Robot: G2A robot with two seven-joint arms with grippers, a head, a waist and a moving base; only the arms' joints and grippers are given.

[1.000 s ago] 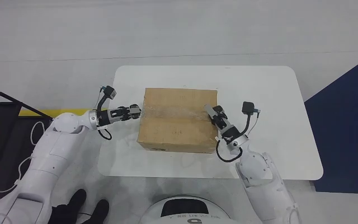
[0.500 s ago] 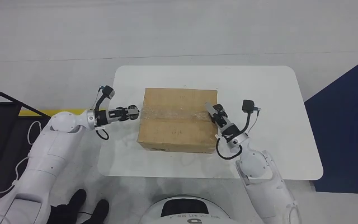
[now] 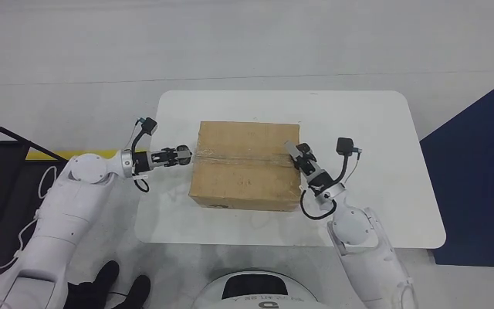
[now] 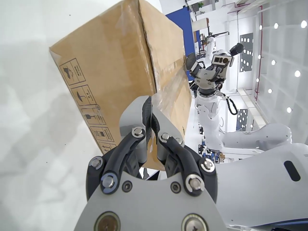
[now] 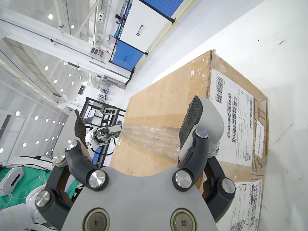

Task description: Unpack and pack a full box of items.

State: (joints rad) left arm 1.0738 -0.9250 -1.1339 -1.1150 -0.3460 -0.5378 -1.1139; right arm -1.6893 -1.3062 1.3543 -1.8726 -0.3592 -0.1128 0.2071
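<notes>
The closed cardboard box (image 3: 245, 164) sits at the centre of the white counter (image 3: 370, 123), its top seam sealed with clear tape (image 3: 243, 157) running from 9 to 3 o'clock. The left tool (image 3: 185, 152) is at the box's 9 o'clock side, its fingers (image 4: 132, 114) pressed together right at the tape's end, though I cannot tell whether they pinch the film. The right tool (image 3: 296, 151) hangs over the box's 3 o'clock edge, fingers (image 5: 190, 118) spread wide on either side of the tape, above the side bearing white labels (image 5: 231, 111).
</notes>
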